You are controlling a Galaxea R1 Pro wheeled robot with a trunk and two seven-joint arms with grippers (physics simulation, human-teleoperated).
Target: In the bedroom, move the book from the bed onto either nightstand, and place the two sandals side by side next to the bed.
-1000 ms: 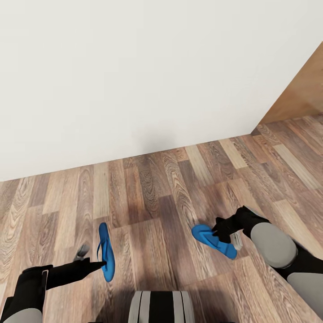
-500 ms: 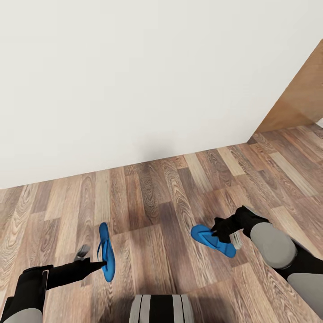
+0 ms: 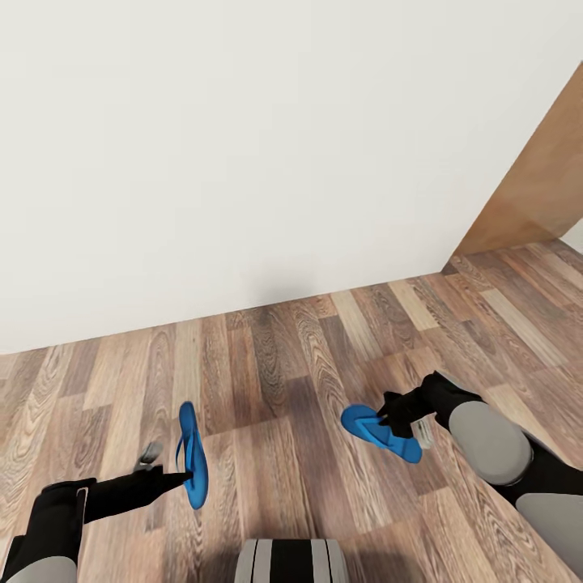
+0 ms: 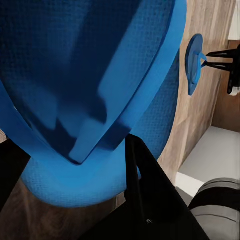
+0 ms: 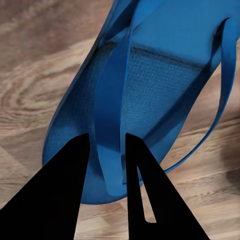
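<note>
Two sandals (image 3: 193,464) (image 3: 379,432) gripped, white wall (image 3: 243,146) ahead

**Surfaces and finishes in the room**

The floor (image 3: 275,364) was wood plank, brown-grey with strong swirling grain and a low satin sheen. The wall (image 3: 243,146) looked like plain white paint, matt and smooth. A panel (image 3: 538,190) at the right showed warm orange-brown wood with faint grain. The left sandal (image 3: 193,465) and the right sandal (image 3: 379,433) were bright blue and matt; close up in the wrist views the footbeds (image 5: 155,85) carried a fine pebbled, foam-like texture, while the straps (image 5: 109,120) looked smoother. The gripper fingers (image 5: 62,200) were flat matt black. The arm shells (image 3: 486,441) looked like smooth grey plastic.
</note>
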